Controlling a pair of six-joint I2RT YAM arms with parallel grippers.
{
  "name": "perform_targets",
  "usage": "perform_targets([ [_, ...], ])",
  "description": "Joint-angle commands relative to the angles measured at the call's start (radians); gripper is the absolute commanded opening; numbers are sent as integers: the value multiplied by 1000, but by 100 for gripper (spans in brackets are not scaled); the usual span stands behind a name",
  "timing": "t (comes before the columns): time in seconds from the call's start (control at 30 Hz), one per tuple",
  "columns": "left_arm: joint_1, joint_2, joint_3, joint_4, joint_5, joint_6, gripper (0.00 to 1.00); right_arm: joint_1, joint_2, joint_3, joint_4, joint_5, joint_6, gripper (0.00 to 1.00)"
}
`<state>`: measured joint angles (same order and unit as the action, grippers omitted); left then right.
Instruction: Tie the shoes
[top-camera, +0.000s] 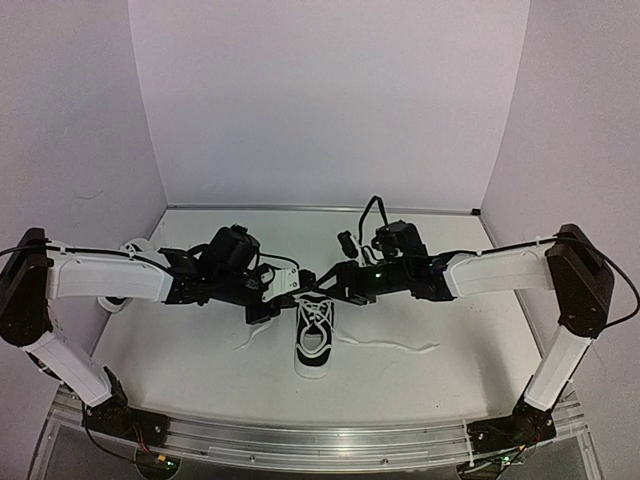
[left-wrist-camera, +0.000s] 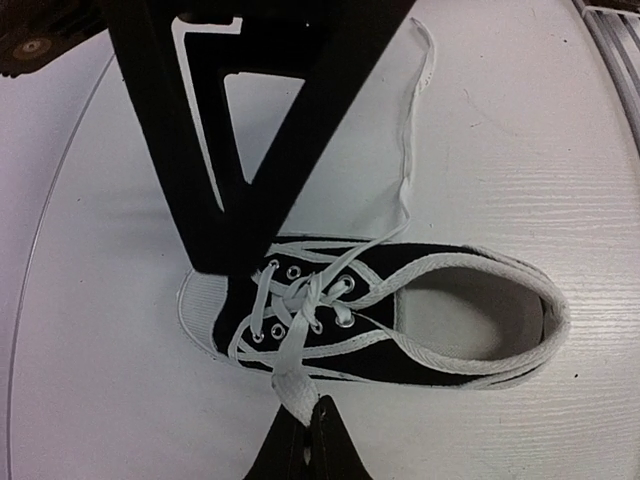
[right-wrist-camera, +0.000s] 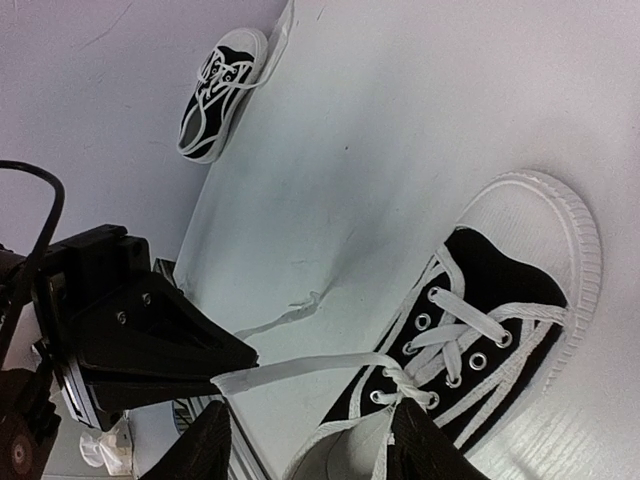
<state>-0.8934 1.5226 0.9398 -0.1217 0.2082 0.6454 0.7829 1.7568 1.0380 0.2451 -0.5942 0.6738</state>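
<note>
— Where is the shoe you're working on?

— The shoe (top-camera: 314, 340) sits mid-tabletop (top-camera: 450, 310), just ahead of both my arms. Seen from above, its long axis runs 12 to 6, with the toe at 12, away from my bases, and the heel opening at 6. The other shoe (right-wrist-camera: 222, 92) lies well apart, around 10 o'clock, out beyond my left arm.

— And your grippers?

— My left gripper (left-wrist-camera: 303, 425) is pinched tight on the flat end of one lace (left-wrist-camera: 290, 375), on the shoe's 9 o'clock side. That lace runs from the eyelets out to me, square across the shoe's length. My right gripper (right-wrist-camera: 312, 445) has its jaws apart and grips nothing that I can see. It hangs low over the laced part, coming in from 3 o'clock.

— Is the second lace loose?

— Yes. The free lace (left-wrist-camera: 408, 170) leaves the eyelets and trails off toward 3 o'clock, slack on the tabletop.

— So which arm takes it?

— The right, I'd judge. The free lace lies on its side, and my left gripper is occupied on the opposite side of the shoe. What counts is that the two laces leave the shoe in opposite directions, 9 and 3, across its axis. If I pull hard on one side only, I'd expect the light shoe to swing round rather than the knot to tighten.
</note>
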Motion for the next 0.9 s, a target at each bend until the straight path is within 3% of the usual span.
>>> perform_targets([
  [0.0, -6, 6, 0, 35, -35, 34, 4, 30, 51, 65, 49, -38, -38, 52],
  [0.2, -6, 2, 0, 39, -47, 48, 3, 32, 102, 87, 63, -80, -110, 52],
  [0.57, -6, 21, 1, 43, -56, 57, 3, 41, 156, 134, 112, -135, -77, 51],
  [0.87, -6, 36, 3, 54, -55, 59, 3, 44, 184, 146, 124, -145, -59, 39],
])
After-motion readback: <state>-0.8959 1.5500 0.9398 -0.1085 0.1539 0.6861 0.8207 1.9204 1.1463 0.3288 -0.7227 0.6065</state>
